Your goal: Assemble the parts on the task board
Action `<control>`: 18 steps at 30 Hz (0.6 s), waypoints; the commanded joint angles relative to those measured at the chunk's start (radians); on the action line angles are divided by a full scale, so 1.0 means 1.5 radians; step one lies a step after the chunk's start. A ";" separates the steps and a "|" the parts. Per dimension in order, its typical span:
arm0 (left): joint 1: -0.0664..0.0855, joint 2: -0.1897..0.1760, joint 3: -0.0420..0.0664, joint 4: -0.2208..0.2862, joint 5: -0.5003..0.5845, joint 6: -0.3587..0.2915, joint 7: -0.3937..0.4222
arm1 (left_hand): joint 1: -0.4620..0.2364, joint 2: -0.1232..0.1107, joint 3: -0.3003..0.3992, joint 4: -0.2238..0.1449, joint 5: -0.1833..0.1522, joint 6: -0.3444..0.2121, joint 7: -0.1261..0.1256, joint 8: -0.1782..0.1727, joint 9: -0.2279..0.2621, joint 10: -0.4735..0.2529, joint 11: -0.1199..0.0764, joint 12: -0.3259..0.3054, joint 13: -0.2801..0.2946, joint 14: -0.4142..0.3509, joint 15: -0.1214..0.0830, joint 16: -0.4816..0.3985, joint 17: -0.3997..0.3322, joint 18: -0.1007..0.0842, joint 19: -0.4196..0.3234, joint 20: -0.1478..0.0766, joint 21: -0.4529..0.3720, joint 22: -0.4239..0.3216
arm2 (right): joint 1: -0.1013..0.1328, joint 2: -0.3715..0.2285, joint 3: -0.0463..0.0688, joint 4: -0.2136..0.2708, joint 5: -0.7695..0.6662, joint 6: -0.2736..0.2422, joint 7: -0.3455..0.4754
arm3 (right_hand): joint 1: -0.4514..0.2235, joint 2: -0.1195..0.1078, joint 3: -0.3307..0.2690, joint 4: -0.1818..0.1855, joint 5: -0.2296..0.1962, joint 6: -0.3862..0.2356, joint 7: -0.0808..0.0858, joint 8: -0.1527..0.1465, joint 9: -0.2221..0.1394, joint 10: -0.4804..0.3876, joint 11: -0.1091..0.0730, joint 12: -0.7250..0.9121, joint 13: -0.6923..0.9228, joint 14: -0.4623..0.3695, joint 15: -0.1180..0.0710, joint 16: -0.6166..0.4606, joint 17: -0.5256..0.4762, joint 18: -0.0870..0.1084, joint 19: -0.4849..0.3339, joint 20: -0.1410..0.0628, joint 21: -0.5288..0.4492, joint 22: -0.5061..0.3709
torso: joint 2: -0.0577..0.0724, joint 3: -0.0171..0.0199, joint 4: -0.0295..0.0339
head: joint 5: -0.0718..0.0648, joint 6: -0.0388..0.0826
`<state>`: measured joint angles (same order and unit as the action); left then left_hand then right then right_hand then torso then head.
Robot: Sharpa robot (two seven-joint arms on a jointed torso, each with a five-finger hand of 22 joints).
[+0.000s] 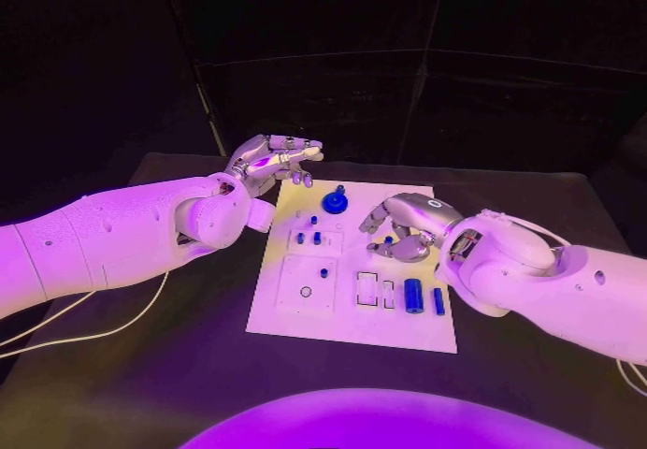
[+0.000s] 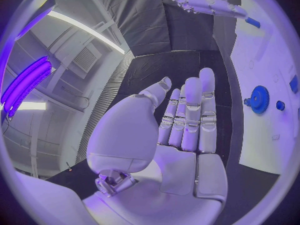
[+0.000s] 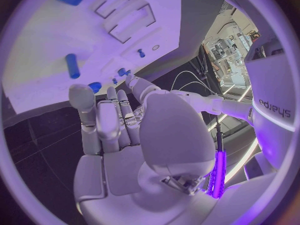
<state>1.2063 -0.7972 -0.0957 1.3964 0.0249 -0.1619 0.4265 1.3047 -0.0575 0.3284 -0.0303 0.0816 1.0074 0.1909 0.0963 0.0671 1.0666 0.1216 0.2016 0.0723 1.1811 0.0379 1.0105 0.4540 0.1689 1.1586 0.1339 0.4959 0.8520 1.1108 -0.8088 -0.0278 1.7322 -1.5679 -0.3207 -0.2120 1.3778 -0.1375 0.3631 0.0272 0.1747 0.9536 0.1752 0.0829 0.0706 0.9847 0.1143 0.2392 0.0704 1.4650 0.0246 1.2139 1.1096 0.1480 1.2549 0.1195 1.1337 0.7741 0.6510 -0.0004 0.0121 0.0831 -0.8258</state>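
Observation:
The white task board [image 1: 290,304] lies in the middle of the table. On it stand a blue gear-like knob [image 1: 335,199] [image 2: 259,99], small blue pegs [image 1: 317,237] and two blue cylinders [image 1: 414,296] [image 3: 72,65]. My left hand [image 1: 277,159] [image 2: 187,120] hovers off the board's far left corner, fingers apart, holding nothing. My right hand [image 1: 405,224] [image 3: 119,120] is over the board's right middle. Its fingertips hover part open well above a small blue part [image 1: 388,245] [image 3: 95,87]; they hold nothing.
Empty rectangular slots [image 1: 366,288] sit near the board's front, left of the cylinders. A round hole [image 1: 305,292] and a lone blue peg [image 1: 323,272] mark the left block. White cables [image 1: 81,323] trail on the table at the left.

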 commanded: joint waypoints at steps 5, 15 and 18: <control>0.001 0.002 -0.003 0.000 0.002 0.016 -0.002 | 0.006 0.004 -0.001 -0.003 0.001 -0.004 0.000 0.000 0.000 -0.005 0.000 0.004 0.000 -0.006 -0.001 -0.002 -0.001 0.008 -0.005 0.001 -0.005 -0.001 | 0.035 -0.021 0.002 -0.032 0.054 0.071 -0.024 | -0.005 -0.008 -0.032 0.004 -0.020 -0.032 -0.008 -0.013 -0.003 -0.033 -0.005 -0.005 -0.004 0.014 -0.007 -0.003 -0.012 -0.003 -0.001 -0.001 -0.009 -0.012 | 0.000 -0.0003 0.0012 | -0.007 0.007; 0.001 0.003 -0.006 0.000 0.002 0.019 -0.001 | 0.006 0.005 -0.001 -0.003 0.001 -0.004 0.000 0.001 0.000 -0.005 0.000 0.004 0.001 -0.006 -0.001 -0.002 -0.001 0.008 -0.005 0.001 -0.005 -0.002 | 0.044 -0.009 0.002 -0.064 0.015 0.132 -0.028 | 0.013 -0.004 -0.071 0.000 -0.023 -0.045 -0.017 -0.012 -0.002 -0.062 -0.001 -0.002 -0.004 0.013 -0.003 -0.005 -0.025 -0.002 -0.001 0.002 -0.018 -0.023 | 0.001 -0.0012 0.0022 | -0.011 0.008; 0.001 0.003 -0.007 -0.001 0.002 0.019 -0.001 | 0.006 0.005 -0.001 -0.003 0.001 -0.004 0.000 0.001 0.000 -0.005 0.000 0.004 0.001 -0.006 -0.001 -0.002 -0.001 0.008 -0.005 0.001 -0.005 -0.002 | 0.044 -0.002 0.002 -0.069 0.009 0.155 -0.029 | 0.020 -0.003 -0.082 -0.002 -0.026 -0.046 -0.018 -0.012 -0.002 -0.071 0.001 -0.001 -0.004 0.010 -0.002 -0.008 -0.032 -0.001 -0.004 0.003 -0.022 -0.029 | 0.001 -0.0014 0.0006 | -0.010 0.006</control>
<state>1.2058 -0.7938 -0.1063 1.3948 0.0249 -0.1488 0.4214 1.3091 -0.0531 0.3284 -0.0303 0.0815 1.0075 0.1909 0.0963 0.0671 1.0666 0.1216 0.2016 0.0723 1.1773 0.0341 1.0105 0.4541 0.1689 1.1586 0.1340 0.4919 0.8508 1.1742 -0.8158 -0.0255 1.6295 -1.5286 -0.1614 -0.2485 1.3963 -0.1403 0.2447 0.0242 0.1423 0.8911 0.1487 0.0658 0.0663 0.8886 0.1152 0.2390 0.0657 1.4686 0.0210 1.2083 1.0640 0.1480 1.2545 0.1198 1.1070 0.7335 0.6522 -0.0020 0.0153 0.0654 -0.8140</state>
